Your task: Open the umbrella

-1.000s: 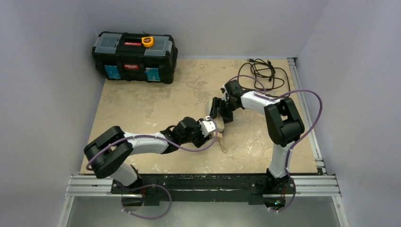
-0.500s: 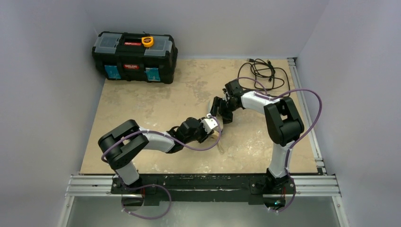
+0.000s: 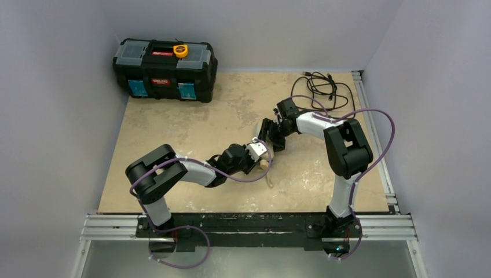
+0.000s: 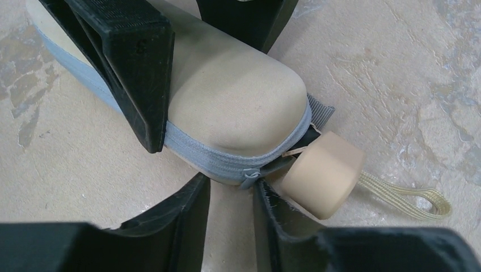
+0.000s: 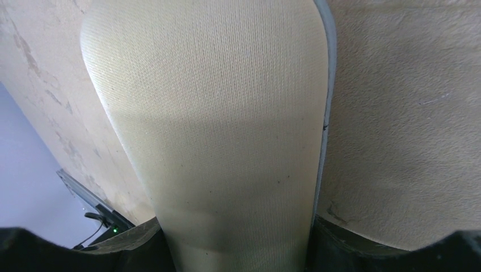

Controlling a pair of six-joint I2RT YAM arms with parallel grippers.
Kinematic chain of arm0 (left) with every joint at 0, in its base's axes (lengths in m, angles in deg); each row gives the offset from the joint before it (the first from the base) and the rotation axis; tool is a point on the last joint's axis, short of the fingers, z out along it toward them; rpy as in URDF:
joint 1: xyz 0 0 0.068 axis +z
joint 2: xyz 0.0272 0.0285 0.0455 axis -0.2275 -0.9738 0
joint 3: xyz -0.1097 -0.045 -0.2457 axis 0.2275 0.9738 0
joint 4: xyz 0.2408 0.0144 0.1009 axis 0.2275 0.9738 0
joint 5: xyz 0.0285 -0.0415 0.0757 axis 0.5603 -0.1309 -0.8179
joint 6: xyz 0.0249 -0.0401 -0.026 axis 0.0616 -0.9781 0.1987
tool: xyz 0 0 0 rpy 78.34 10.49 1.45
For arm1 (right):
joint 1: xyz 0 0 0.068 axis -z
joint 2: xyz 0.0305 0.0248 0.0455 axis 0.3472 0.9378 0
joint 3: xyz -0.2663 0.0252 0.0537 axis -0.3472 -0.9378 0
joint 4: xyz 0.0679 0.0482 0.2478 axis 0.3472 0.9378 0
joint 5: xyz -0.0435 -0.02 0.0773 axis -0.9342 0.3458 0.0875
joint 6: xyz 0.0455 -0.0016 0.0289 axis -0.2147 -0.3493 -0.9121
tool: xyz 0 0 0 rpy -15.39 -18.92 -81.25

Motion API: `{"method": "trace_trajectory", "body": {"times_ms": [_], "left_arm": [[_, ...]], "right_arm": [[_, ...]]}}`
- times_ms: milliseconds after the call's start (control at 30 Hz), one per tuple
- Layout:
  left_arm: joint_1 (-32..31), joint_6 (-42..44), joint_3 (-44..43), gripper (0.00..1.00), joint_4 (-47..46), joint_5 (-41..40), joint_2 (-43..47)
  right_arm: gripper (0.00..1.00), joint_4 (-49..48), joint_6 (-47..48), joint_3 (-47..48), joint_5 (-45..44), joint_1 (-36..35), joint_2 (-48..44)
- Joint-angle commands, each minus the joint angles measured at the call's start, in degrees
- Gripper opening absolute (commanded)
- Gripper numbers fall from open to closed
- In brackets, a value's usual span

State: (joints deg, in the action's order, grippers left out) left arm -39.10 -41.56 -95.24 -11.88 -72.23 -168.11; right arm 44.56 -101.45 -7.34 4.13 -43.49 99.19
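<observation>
On the surface (image 3: 173, 133), the left gripper (image 4: 230, 190) has its jaws narrowly apart at the zip pull (image 4: 248, 173) of the cased umbrella (image 4: 238, 102); I cannot tell whether they pinch it. Its knob handle (image 4: 323, 175) pokes out just right. Beyond, the right gripper (image 5: 238, 249) has its jaws clamped on the umbrella. A toolbox (image 3: 165, 69) sits far left.

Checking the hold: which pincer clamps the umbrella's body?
The right pincer, fingers straddling the beige umbrella; the left pincer sits at its knob end.
</observation>
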Motion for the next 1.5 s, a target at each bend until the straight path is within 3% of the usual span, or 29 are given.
{"method": "trace_trajectory", "body": {"times_ms": [0,133,467,500,567,600,667,867,1467], "left_arm": [[0.63,-2.01,-1.51,0.24,-8.50,0.05,3.94],[2.55,-2.69,-2.39,0.00,-6.03,0.60,4.84],[7.39,-1.92,-0.53,0.00,-4.49,7.38,6.52],[6.42,-0.76,0.52,0.04,-4.92,7.72,7.17],[4.78,0.41,2.42,0.31,-5.82,7.64,8.09],[4.46,0.03,2.97,0.40,-5.99,8.11,8.51],[4.05,-1.13,3.05,0.45,-5.65,8.41,8.91],[3.03,-1.31,2.62,0.50,-6.24,9.66,8.21],[3.05,5.15,3.73,0.48,-9.02,11.60,3.21]], "right_arm": [[0.11,0.88,1.52,-3.54,-2.54,-1.08,2.17],[0.05,1.08,3.59,-3.83,-3.56,-1.07,2.92],[0.01,1.90,3.01,-2.95,-5.23,-0.87,3.42],[0.01,1.90,2.70,-2.82,-4.72,-0.84,3.58],[0.01,1.88,2.27,-2.43,-3.41,-0.74,4.07],[0.01,1.90,2.13,-2.27,-3.08,-0.79,4.33],[0.01,1.82,2.17,-2.14,-2.50,-0.80,4.46],[0.00,1.25,2.66,-3.21,-1.05,-0.76,4.11],[0.00,1.56,6.23,-2.88,1.84,0.37,4.96]]}}
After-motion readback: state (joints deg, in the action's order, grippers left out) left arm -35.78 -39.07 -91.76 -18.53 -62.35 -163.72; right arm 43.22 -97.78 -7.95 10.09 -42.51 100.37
